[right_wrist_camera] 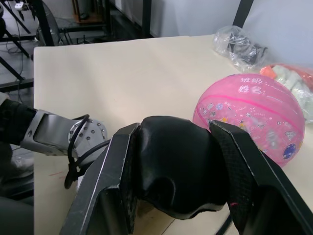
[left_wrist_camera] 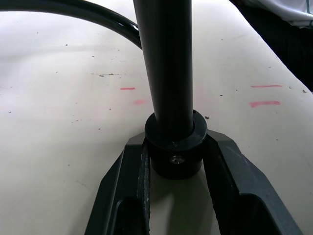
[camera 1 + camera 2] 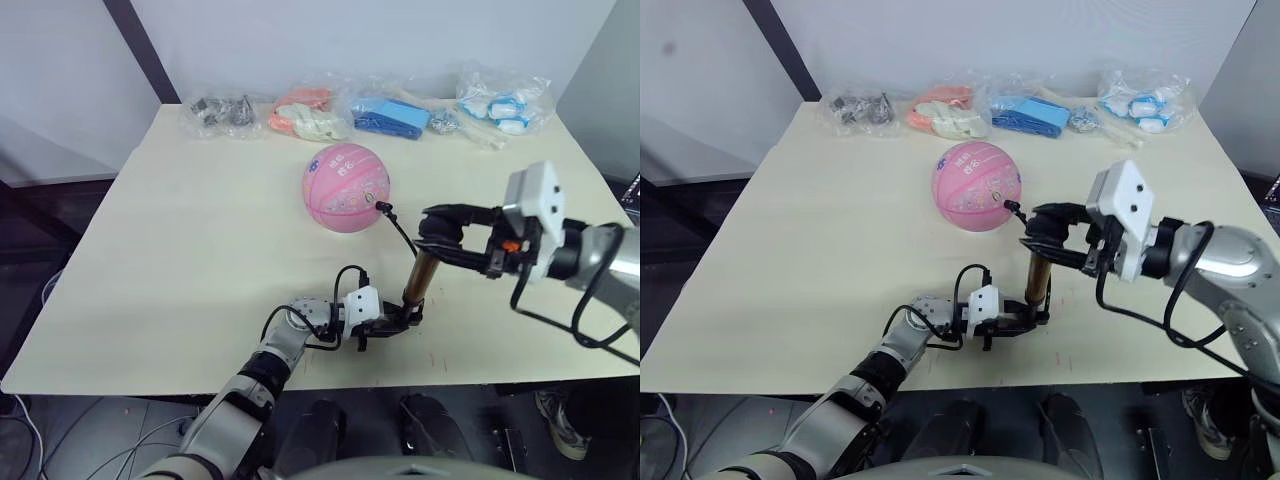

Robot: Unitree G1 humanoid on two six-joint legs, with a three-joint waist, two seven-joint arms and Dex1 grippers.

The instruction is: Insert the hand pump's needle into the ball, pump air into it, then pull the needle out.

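A pale cream rectangular tabletop point(image 3: 180, 260) carries a row of clear plastic bags along its far edge: one of dark metal parts point(image 3: 222, 112), one of orange and white items point(image 3: 306, 116), one of blue pieces point(image 3: 392, 117), one of white-and-blue objects point(image 3: 500, 104). Small red marks point(image 2: 264, 95) dot the near surface.

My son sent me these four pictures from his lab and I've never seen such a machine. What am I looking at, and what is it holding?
It is a two-armed robot. Two pictures look down from its head; the other two come from cameras on its wrists. On the table lies a pink ball, with bagged items along the far edge. The left hand grips the bottom of a hand pump standing upright; the right hand is closed on its black handle at the top. The pump's hose runs to the ball, so the needle seems to be inserted already.
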